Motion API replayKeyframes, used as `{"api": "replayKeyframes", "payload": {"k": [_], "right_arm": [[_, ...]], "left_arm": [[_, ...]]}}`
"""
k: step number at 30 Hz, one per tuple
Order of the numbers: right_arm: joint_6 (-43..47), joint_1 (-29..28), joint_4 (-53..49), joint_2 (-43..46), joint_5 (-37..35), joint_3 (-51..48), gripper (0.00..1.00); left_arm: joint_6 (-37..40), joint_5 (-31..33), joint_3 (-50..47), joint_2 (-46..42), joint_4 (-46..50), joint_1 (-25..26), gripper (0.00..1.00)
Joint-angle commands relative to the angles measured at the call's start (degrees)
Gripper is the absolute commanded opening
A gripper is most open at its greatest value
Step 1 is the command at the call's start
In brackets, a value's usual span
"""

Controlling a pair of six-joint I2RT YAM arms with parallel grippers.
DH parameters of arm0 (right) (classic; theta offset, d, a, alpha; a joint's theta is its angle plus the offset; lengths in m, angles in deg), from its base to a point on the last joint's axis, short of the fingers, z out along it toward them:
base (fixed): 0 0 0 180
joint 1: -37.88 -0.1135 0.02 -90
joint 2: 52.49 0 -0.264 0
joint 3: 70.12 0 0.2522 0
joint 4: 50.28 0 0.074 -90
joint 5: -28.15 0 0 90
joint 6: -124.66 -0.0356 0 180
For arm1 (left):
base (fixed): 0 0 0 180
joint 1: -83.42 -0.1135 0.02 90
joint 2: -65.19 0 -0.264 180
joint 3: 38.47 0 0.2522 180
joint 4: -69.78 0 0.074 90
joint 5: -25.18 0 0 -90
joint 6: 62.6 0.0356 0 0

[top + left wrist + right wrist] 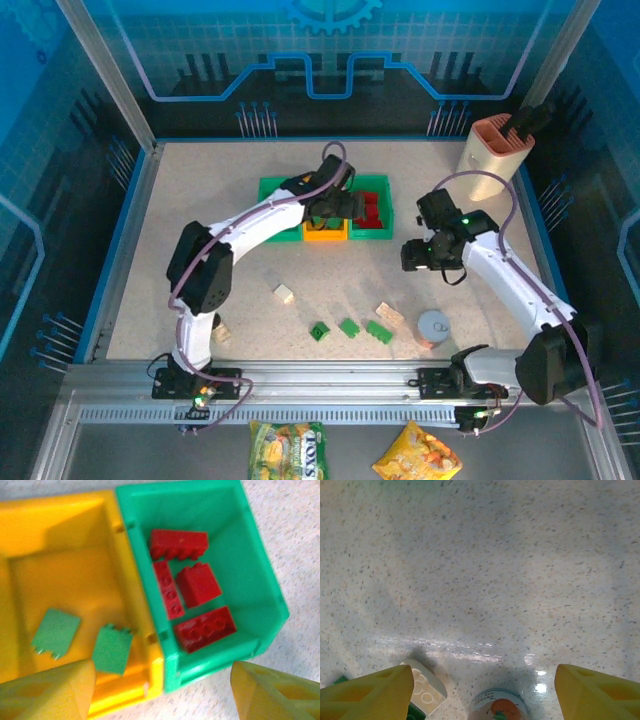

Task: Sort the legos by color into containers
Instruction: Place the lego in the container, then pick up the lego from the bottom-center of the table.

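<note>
Top view: the worktop point(200, 200) has a raised blue rim. There is open room on the left side and in a strip between the bins and the loose bricks. Three bins sit in a row at centre back: left green bin point(272, 190), orange bin point(325, 234), right green bin point(378, 186). A holder point(492, 155) stands in the far right corner. Three loose green bricks point(348, 326) lie in a near row. Two cream bricks point(284, 294) are also loose, one left of them and one just beside the can point(433, 325). The left tool point(340, 206) hangs over the bins. The right tool point(416, 255) is over bare worktop right of the bins, apart from them.

Left wrist: the orange bin holds two green bricks lying flat. The right green bin touches its side and holds four red bricks point(199, 584). The left tool's fingers point(47, 690) are spread wide above the bins' near walls, with nothing held.

Right wrist: mostly bare worktop ahead. One cream brick is near the left finger point(365, 692), and the can top sits between the fingers. The right tool is wide open, gripping nothing.
</note>
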Motion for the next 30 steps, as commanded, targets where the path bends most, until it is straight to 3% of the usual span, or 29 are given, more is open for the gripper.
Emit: {"api": "replayKeyframes", "payload": {"k": [1,14,22,30], "right_arm": [[0.8,-2.8,-0.8,-1.1,0.7,0.8,0.75],[1.7,-12.7,-3.1,-5.4,0.7,0.3,0.72],[1.0,-19.8,-5.3,-7.9,1.5,0.6,0.67],[-0.3,-27.7,-6.3,-13.9,1.5,1.6,0.63]], "left_arm": [[2.4,-2.7,-3.1,-6.4,6.1,-0.9,0.72],[5.7,-8.8,-16.6,-23.2,16.4,-10.6,0.73],[7.7,-16.6,-21.8,-31.5,19.6,-20.0,0.73],[12.7,-17.3,-26.7,-36.8,19.5,-28.3,0.74]]}}
